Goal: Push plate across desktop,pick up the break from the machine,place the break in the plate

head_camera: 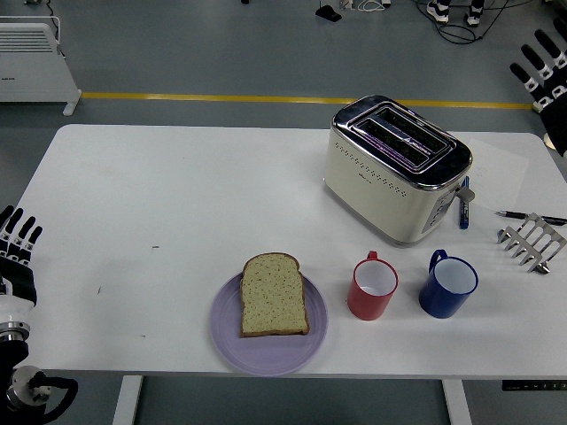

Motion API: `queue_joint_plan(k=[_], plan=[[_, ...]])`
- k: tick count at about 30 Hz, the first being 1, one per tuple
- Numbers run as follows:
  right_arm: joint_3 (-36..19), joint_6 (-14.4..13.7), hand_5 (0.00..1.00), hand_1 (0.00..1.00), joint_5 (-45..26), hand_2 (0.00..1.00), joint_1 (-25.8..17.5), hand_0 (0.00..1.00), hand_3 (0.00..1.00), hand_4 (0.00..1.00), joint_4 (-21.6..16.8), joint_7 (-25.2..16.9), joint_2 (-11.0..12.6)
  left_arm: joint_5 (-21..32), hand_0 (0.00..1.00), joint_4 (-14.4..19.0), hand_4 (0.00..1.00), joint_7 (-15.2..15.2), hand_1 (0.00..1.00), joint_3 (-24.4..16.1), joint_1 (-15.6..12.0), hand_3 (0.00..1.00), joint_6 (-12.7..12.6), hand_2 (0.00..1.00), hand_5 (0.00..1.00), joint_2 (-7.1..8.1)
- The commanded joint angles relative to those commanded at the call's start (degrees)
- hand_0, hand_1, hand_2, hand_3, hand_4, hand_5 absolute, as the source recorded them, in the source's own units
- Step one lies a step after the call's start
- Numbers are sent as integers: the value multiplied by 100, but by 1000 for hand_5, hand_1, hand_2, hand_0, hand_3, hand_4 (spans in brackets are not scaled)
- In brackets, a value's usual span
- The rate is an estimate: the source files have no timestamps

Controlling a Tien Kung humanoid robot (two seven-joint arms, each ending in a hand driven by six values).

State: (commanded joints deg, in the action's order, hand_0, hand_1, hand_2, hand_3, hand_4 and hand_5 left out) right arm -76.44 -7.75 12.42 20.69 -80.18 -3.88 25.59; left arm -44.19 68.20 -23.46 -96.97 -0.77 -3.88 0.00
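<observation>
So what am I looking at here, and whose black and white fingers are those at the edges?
This is the view from a camera on the robot's head, looking down over its white table. The fingers are its own: the left hand at the left edge, the right hand at the top right, both open and holding nothing. A slice of bread lies on a purple plate. Beside it stand a red mug, a blue mug, a toaster, pens and a metal rack.
</observation>
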Motion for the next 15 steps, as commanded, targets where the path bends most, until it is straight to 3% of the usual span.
queue_joint_plan(k=[9, 15], plan=[[-391, 161, 521, 793, 277, 823, -752, 806, 830, 526, 377, 55, -427, 54, 763, -21, 547, 29, 764, -37, 27, 724, 31, 807, 998, 0], [-615, 157, 526, 792, 618, 822, -992, 803, 828, 522, 595, 34, -636, 67, 763, -44, 549, 31, 764, -24, 53, 725, 41, 807, 998, 0]])
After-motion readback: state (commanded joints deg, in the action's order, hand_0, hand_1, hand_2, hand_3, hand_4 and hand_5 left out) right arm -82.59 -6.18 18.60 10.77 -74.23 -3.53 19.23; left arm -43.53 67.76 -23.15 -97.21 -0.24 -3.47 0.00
